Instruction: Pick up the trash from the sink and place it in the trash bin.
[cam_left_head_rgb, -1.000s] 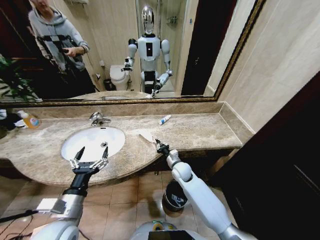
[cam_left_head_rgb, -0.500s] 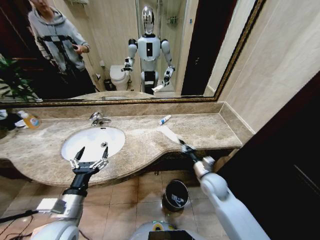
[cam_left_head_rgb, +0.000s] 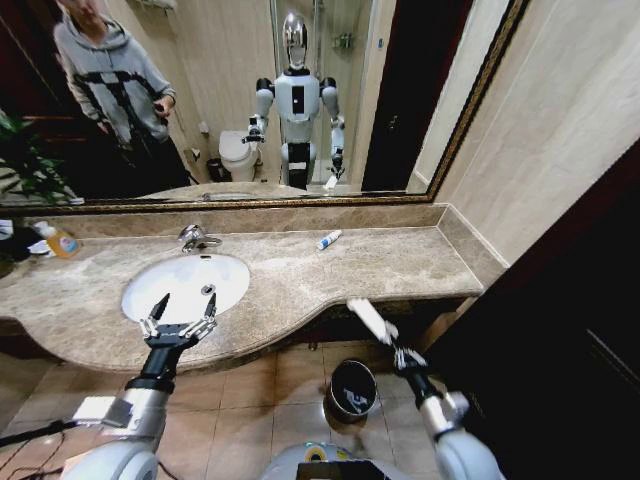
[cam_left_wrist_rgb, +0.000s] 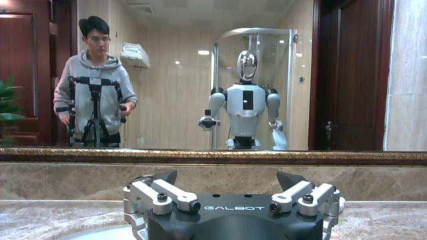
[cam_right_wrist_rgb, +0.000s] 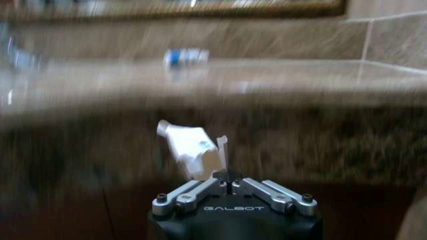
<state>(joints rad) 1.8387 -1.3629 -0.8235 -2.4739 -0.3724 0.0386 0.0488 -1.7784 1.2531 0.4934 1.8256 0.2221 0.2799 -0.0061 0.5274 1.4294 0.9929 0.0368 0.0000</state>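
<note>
The left pincer (cam_left_head_rgb: 178, 318) hangs spread wide over the sink (cam_left_head_rgb: 186, 285) rim; its wrist view faces the mirror. A white tube with blue marks (cam_left_head_rgb: 329, 239) lies on the table (cam_left_head_rgb: 390, 262). Past the table's front edge, the right pincer (cam_left_head_rgb: 388, 340) is clenched on a white flat packet (cam_left_head_rgb: 366, 317), above the trash bin (cam_left_head_rgb: 352, 389) on the floor.

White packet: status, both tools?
Right tool shut on white packet, off the counter edge, above and right of trash bin. Left tool open over sink. Nothing between packet and bin.
</note>
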